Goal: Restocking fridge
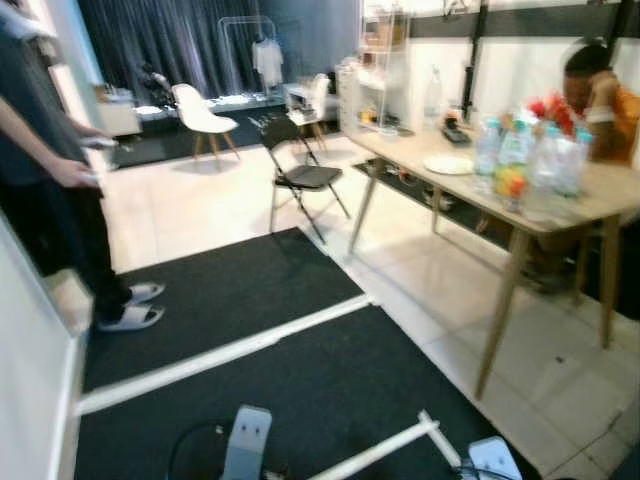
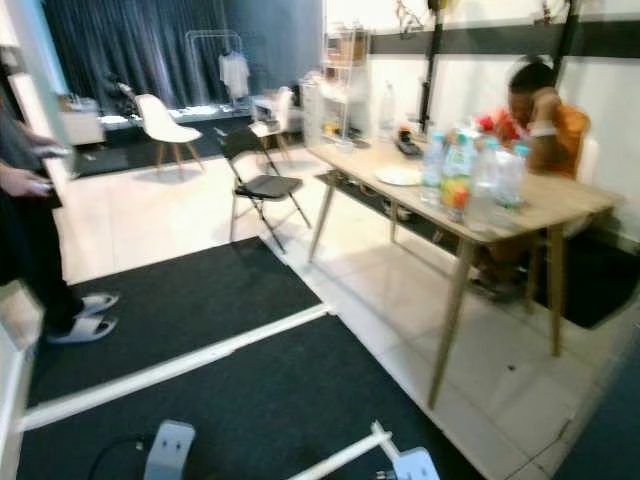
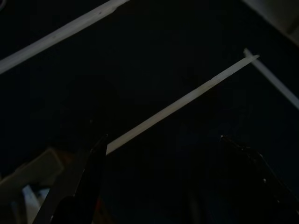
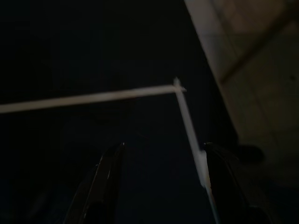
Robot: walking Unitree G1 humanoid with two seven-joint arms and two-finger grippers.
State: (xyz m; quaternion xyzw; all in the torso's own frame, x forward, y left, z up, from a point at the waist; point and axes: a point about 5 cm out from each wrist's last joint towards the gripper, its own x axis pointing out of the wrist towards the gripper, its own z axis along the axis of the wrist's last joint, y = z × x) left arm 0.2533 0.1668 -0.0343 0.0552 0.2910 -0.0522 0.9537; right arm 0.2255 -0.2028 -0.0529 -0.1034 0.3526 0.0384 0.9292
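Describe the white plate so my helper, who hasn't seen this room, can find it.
Find the long wooden table along the right wall. The white plate lies flat on it, just left of the cluster of water bottles, the one low round thing beside those upright bottles.

1. Both eye views look forward and down from the head, sharing the mat [image 1: 300, 390] and table [image 2: 470, 215].
2. Each wrist view looks along its fingers [image 3: 93, 177], close above the mat's white tape [image 4: 93, 99].
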